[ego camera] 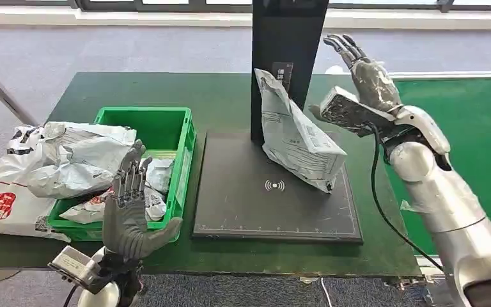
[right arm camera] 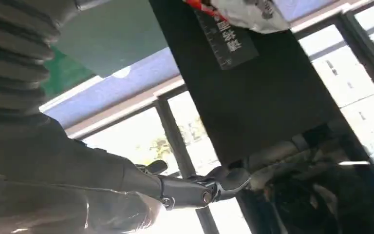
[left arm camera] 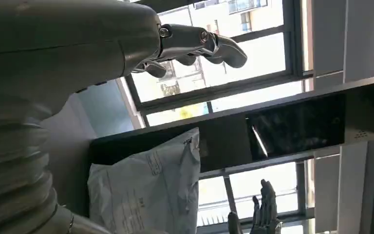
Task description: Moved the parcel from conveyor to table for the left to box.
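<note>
one grey parcel stands tilted on the black scanner plate in the middle of the green worktop, its upper end leaning against the black upright column behind it. its lower corner rests on the plate near the right edge. print on its label is too small to read.

the right hand is raised just beside the parcel's upper right, fingers slightly curved and close together, holding nothing; a gap shows between it and the bag. the wrist camera block below it hides part of the palm. in the right wrist view the fingers show against bright windows, and a corner of the parcel is cut off at the frame edge.

the left hand is held up in front of the green crate, palm toward the camera, fingers apart and empty. it covers part of the crate's near wall and some of the bags inside. the left wrist view shows its fingers against the window glare, with the parcel and the column beyond, and the right hand partly cut off at the frame edge.

several grey and white mail bags are heaped in and over the crate's left side, spilling onto the worktop; how many there are cannot be told. a green conveyor belt lies to the right, partly hidden behind the right arm.
</note>
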Available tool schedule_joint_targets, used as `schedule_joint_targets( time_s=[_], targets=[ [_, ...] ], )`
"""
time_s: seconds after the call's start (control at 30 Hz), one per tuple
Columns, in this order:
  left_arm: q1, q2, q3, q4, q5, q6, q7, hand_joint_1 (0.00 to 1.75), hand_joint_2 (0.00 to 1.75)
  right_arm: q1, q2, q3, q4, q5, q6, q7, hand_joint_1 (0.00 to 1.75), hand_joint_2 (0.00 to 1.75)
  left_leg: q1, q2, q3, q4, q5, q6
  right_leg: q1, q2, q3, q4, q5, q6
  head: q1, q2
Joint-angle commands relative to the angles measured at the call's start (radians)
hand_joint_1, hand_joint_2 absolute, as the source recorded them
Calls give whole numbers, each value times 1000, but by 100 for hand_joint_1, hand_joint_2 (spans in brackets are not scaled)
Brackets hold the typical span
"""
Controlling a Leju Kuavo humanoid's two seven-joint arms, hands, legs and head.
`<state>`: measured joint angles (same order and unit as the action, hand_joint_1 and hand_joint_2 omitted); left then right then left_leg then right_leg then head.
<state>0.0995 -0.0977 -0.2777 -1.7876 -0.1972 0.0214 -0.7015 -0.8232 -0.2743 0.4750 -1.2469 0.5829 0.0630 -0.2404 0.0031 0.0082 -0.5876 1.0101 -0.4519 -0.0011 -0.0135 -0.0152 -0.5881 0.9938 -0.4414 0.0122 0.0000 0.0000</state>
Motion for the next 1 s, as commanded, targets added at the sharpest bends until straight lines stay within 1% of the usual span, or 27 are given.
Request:
schedule_joint_targets(
  time_s=[0.03, 0.07, 0.1, 0.13, 0.17, 0.2, 0.23, 0.27, 0.3, 0.33, 0.4, 0.43, 0.47, 0.5, 0.57, 0.6, 0.7, 0.73, 0.77, 0.8, 0.83, 0.87, 0.9, 1.0],
  targets=[
    [33, 26, 15, 1, -32, 14, 3, 0, 175, 242, -57, -241, -230, -80, -84, -32, 0, 175, 1, -5, 1, -1, 1, 0, 1, -4, 3, -2, -1, -1, 0, 0],
    [35, 26, 17, 2, -38, 17, 3, 0, 175, 304, -40, -299, -261, -119, -86, -46, 0, 175, 2, -8, 2, -3, 2, 0, 2, -7, 5, -5, -1, -1, 0, 0],
    [37, 27, 20, 2, -47, 19, 3, 0, 175, 442, -9, -403, -334, -138, -112, -57, 0, 175, 2, -6, 2, -2, 1, 0, 2, -6, 5, -3, -1, 0, 0, 0],
    [39, 27, 23, 1, -48, 21, 3, 0, 175, 524, -4, -444, -376, -140, -115, -97, 0, 175, 2, -10, 4, -5, 2, 0, 2, -9, 8, -6, -1, 0, 0, 0],
    [40, 31, 26, -1, -51, 20, 6, 0, 175, 613, 28, -517, -411, -164, -119, -120, 0, 175, 3, -12, 5, -7, 2, 0, 2, -10, 10, -9, -1, -1, 0, 0],
    [36, 39, 29, 3, -58, 19, 24, 0, 175, 676, 58, -575, -433, -206, -114, -138, 0, 175, 3, -13, 5, -6, 2, -1, 3, -12, 11, -9, -2, -1, 0, 0],
    [33, 40, 35, 6, -58, 20, 25, 0, 175, 714, 69, -603, -447, -213, -105, -167, 0, 175, 3, -11, 5, -4, 0, 0, 3, -10, 10, -7, -2, -1, 0, 0],
    [31, 44, 39, 8, -59, 19, 32, 0, 175, 742, 112, -654, -456, -230, -93, -171, 0, 175, 3, -14, 7, -6, 0, 0, 3, -12, 13, -10, -3, -1, 0, 0],
    [31, 46, 47, 14, -59, 19, 44, 0, 175, 767, 130, -674, -467, -230, -83, -185, 0, 175, 3, -14, 4, -4, -1, 0, 2, -13, 11, -7, -4, -1, 0, 0],
    [32, 46, 50, 16, -58, 18, 44, 0, 175, 772, 134, -678, -469, -227, -81, -190, 0, 175, 2, -16, 5, -5, -1, 0, 2, -15, 12, -7, -5, -1, 0, 0],
    [33, 46, 53, 16, -57, 16, 44, 0, 175, 759, 140, -673, -470, -222, -77, -187, 0, 175, 2, -14, 1, -2, -3, 0, 1, -12, 7, -4, -6, 1, 0, 0],
    [33, 45, 53, 16, -57, 16, 44, 0, 175, 754, 140, -671, -470, -220, -75, -185, 0, 175, 1, -13, 3, -3, -4, -1, 1, -11, 9, -4, -6, 0, 0, 0],
    [31, 52, 52, 21, -78, 23, 68, 0, 175, 769, 171, -696, -480, -240, -68, -166, 0, 175, 1, -11, 2, -2, -4, 0, 1, -10, 7, -3, -6, 0, 0, 0],
    [17, 67, 50, 29, -115, 42, 88, 0, 175, 828, 214, -735, -510, -272, -65, -166, 0, 175, 1, -9, 3, -3, -4, -1, 1, -8, 7, -4, -6, 0, 0, 0],
    [-37, 88, 55, 63, -213, 84, 137, 0, 175, 932, 270, -769, -547, -297, -64, -204, 0, 175, 2, -11, 4, -5, -3, -1, 1, -11, 8, -5, -6, -1, 0, 0],
    [-72, 99, 54, 83, -250, 92, 162, 0, 175, 969, 301, -782, -553, -320, -56, -232, 0, 175, 3, -16, 3, -5, -3, -1, 3, -16, 9, -6, -7, -1, 0, 0],
    [-84, 97, 57, 90, -249, 88, 168, 0, 175, 973, 307, -780, -552, -319, -57, -241, 0, 175, 2, -16, 4, -4, -3, -1, 2, -16, 9, -5, -9, -1, 0, 0],
    [-81, 96, 56, 90, -249, 89, 168, 0, 175, 964, 305, -781, -553, -320, -57, -240, 0, 175, 2, -12, 2, -3, -4, 0, 2, -13, 7, -4, -9, -1, 0, 0],
    [-92, 126, 37, 101, -316, 95, 202, 0, 175, 961, 323, -785, -541, -327, -45, -231, 0, 175, 2, -11, 3, -4, -4, -1, 2, -11, 8, -4, -9, -1, 0, 0],
    [-106, 150, 22, 122, -457, 138, 244, 0, 175, 967, 352, -783, -530, -338, -30, -231, 0, 175, 2, -9, 4, -4, -5, -1, 2, -8, 8, -4, -9, -1, 0, 0],
    [-124, 172, 0, 145, -558, 142, 270, 0, 175, 976, 382, -781, -521, -336, -19, -236, 0, 175, 2, -7, 4, -4, -5, -1, 2, -7, 7, -3, -8, -1, 0, 0],
    [-156, 178, -17, 179, -698, 181, 308, 0, 175, 980, 414, -776, -504, -326, -8, -252, 0, 175, 2, -5, 4, -3, -5, -1, 2, -7, 7, -3, -8, -1, 0, 0],
    [-180, 180, -35, 199, -756, 189, 319, 0, 175, 982, 428, -771, -493, -318, -5, -259, 0, 175, 2, -5, 5, -4, -5, -2, 2, -6, 7, -3, -8, -2, 0, 0],
    [-210, 185, -58, 221, -798, 183, 332, 0, 175, 978, 439, -765, -474, -312, 1, -267, 0, 175, 3, -7, 5, -4, -3, -2, 2, -7, 7, -4, -8, -2, 0, 0]
  ],
)
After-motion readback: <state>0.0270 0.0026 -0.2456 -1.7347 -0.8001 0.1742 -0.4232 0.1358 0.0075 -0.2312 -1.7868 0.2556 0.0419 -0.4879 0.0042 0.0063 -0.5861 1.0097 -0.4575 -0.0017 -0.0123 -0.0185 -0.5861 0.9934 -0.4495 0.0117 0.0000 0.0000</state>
